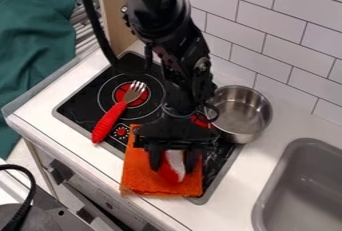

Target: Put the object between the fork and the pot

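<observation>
Black arm [160,22], claw [174,167] straight down

Red and white thing [172,171]: small, over or on the orange cloth [135,181].
Fork [110,119]: silver top, red handle, flat on the black stove [78,104].
Pot [248,132]: round, shiny, standing up, at the stove's edge.

no text or numbers I can actually read lol, just tiny pale marks [121,132] on the black stovetop [85,106], right beside the fork [120,109]
</observation>
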Motion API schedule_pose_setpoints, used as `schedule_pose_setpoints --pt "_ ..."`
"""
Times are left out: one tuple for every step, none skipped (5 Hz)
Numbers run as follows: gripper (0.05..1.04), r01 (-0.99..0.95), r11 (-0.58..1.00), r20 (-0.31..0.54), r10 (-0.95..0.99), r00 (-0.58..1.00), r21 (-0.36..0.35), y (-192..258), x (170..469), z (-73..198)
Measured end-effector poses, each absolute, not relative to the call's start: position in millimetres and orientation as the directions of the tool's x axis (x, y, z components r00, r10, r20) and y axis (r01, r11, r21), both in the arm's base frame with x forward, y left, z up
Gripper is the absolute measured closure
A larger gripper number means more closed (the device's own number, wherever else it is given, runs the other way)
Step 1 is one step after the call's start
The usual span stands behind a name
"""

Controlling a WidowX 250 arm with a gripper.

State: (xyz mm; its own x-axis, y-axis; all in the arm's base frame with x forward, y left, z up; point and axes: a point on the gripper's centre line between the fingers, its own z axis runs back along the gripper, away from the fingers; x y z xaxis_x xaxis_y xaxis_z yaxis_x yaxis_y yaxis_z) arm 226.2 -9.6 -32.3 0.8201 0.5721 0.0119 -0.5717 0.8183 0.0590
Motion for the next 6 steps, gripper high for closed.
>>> schedule_pose_setpoints --pt "0.494 -0.510 0.859 0.026 0.509 0.860 0.054 -12.3 227.1 -27.4" --pt "0.494 -0.276 0.961 0.113 0.272 0.956 0.014 -14.0 233.2 7.5" --pt "0.494 -0.161 0.987 0.169 0.155 0.973 0.021 2.7 240.5 24.1" --pt "0.494 -0.150 0.989 0.174 0.144 0.974 0.021 21.5 262.7 27.3" --pt "0.494 -0.147 0.988 0.123 0.140 0.982 0.045 28.9 287.4 13.2" --pt "0.494 -0.177 0.982 0.072 0.173 0.982 0.065 32.8 308.9 -4.3"
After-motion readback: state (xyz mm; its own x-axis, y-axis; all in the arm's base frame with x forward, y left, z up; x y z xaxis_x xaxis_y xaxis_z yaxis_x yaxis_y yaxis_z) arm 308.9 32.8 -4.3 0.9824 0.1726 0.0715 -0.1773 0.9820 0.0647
